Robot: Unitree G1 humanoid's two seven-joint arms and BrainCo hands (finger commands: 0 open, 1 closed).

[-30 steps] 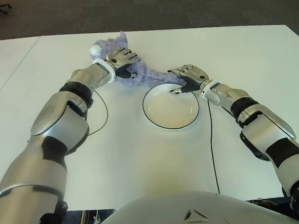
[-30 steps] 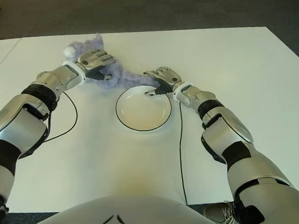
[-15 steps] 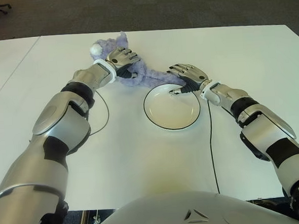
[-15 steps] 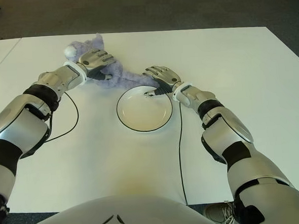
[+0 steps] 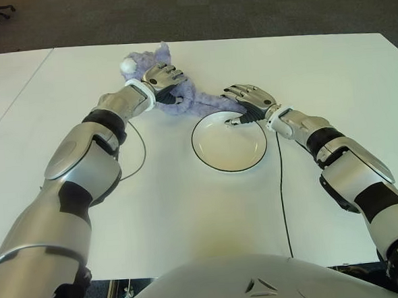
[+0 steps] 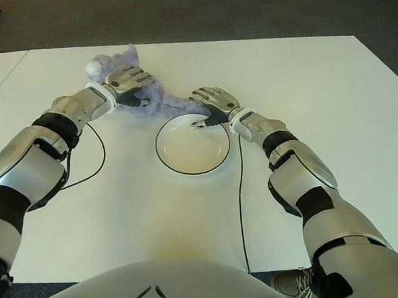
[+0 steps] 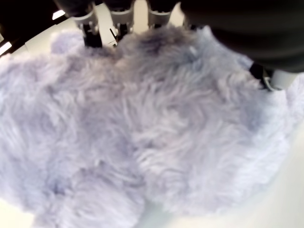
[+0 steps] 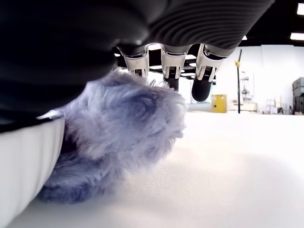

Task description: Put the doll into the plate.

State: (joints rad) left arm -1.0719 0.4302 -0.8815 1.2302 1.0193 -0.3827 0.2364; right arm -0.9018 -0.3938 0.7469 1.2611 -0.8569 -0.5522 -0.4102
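A fluffy lilac doll (image 5: 190, 99) lies on the white table (image 5: 190, 217), stretching from a white ball end at the far left down to the far rim of the plate (image 5: 229, 150). The plate is white with a dark rim and holds nothing. My left hand (image 5: 162, 77) sits on top of the doll's far part; in the left wrist view its fingers (image 7: 90, 33) and thumb press into the fur (image 7: 156, 133). My right hand (image 5: 248, 100) hovers flat over the doll's near end (image 8: 128, 123), fingers straight, with the thumb tip reaching over the plate's far rim.
A black cable (image 5: 280, 184) runs from my right wrist toward the table's near edge. Another black cable (image 5: 140, 152) loops beside my left forearm. A seam (image 5: 20, 92) to a second white table lies at the left. Dark carpet lies beyond the far edge.
My left hand has stayed in place on the doll. The plate has shifted a touch to the right. My right hand has barely moved.
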